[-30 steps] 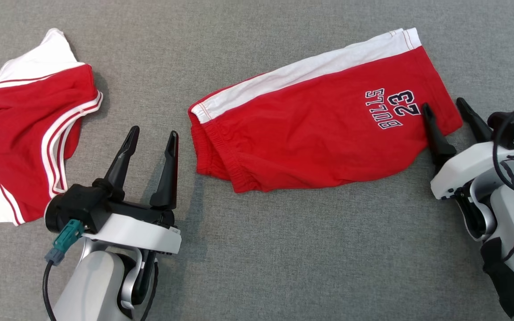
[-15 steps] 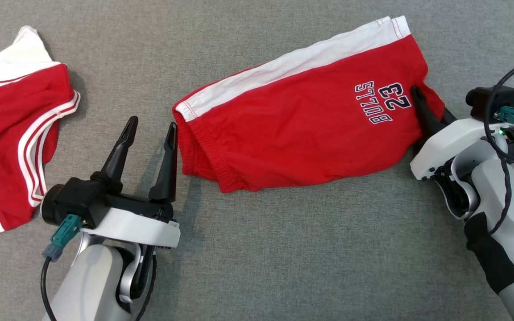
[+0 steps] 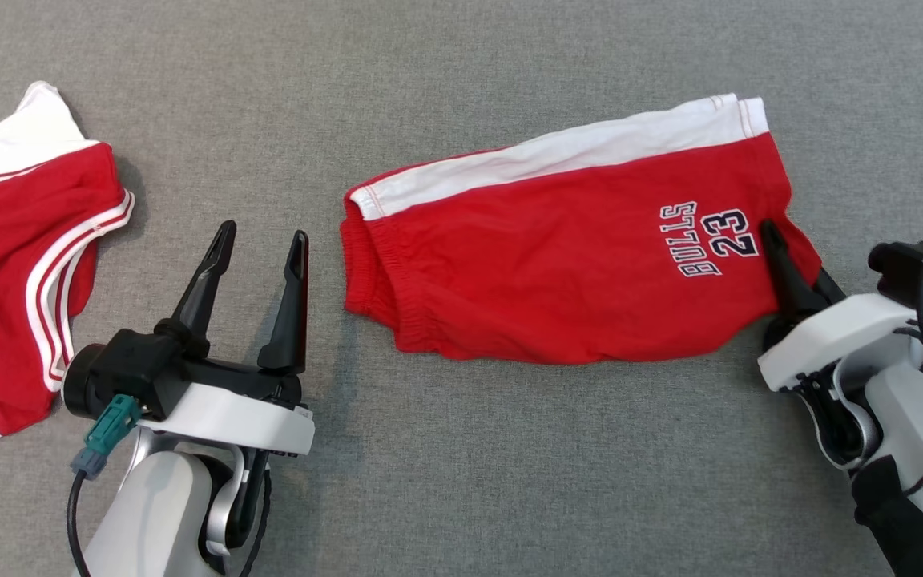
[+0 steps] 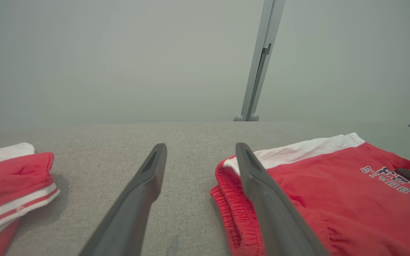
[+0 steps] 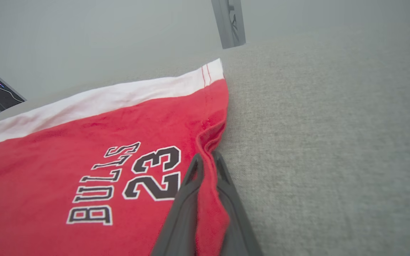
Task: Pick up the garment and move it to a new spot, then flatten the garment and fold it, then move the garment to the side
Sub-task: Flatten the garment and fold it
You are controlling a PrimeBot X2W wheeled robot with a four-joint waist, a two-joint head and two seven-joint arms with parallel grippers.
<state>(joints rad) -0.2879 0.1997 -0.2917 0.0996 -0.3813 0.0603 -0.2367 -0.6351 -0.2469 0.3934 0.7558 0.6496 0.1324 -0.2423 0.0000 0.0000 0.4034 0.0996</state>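
Observation:
The garment [image 3: 558, 272] is a pair of red shorts with a white side band and "BULLS 23" print, lying folded on the grey cloth surface. My right gripper [image 3: 786, 248] is shut on the garment's hem at its right end; in the right wrist view a ridge of the garment [image 5: 84, 149] is pinched between my right gripper [image 5: 206, 160] fingers. My left gripper [image 3: 259, 236] stands open just left of the elastic waistband, touching nothing. In the left wrist view, the left gripper [image 4: 199, 151] frames bare surface, with the garment [image 4: 326, 188] beside its right finger.
A second red and white garment [image 3: 21, 256] lies crumpled at the far left, also in the left wrist view [image 4: 9, 185]. A grey metal post [image 4: 258, 60] stands beyond the far edge of the surface. Bare grey cloth lies in front of both arms.
My right gripper has shut on the garment's right hem, which now bunches between the fingers. The whole picture has shifted with the camera. My left gripper stays open.

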